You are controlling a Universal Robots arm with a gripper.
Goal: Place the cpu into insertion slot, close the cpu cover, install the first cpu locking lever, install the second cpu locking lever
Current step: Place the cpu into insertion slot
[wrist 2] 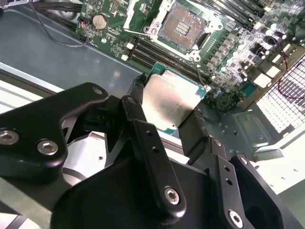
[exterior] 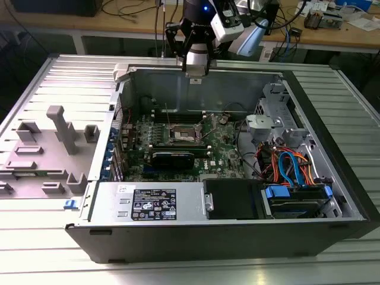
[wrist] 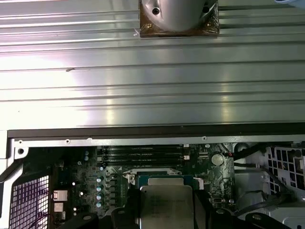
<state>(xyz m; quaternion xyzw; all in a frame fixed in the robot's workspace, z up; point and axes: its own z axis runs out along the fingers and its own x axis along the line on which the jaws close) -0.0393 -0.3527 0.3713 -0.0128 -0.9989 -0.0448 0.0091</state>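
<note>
1. Your pincer [wrist 2: 167, 109] is clamped on the cpu [wrist 2: 171, 101]. The black fingers [wrist 2: 138, 93] press two opposite edges, so the chip sits between the tips.
2. The first wrist view shows the same grip, with the cpu [wrist: 167, 205] flanked by the black linkage of the pincer [wrist: 167, 210].
3. The cpu is a thin, flat square with a dull brushed-grey metal lid and a green substrate edge showing at one side.
4. In the exterior view the pincer [exterior: 195, 74] hangs over the rear wall of the open computer case [exterior: 237, 240], above the green motherboard [exterior: 222, 151] and touching nothing there.
5. The insertion slot [wrist 2: 183, 26] lies below and beyond the fingertips, well apart from the chip. It is square with a silver rim, and its dark pin field is bare.
6. The cpu cover [wrist 2: 140, 12] looks like the thin silver frame at the socket's edge and is not down over the pins. You can't tell its exact angle.
7. Long narrow black memory slots [wrist 2: 162, 55] run between the socket and the held chip.
8. The desk [wrist: 152, 86] under the case is ribbed silver metal. A grey blocky fixture [exterior: 56, 142] sits on it, well away from the pincer.
</note>
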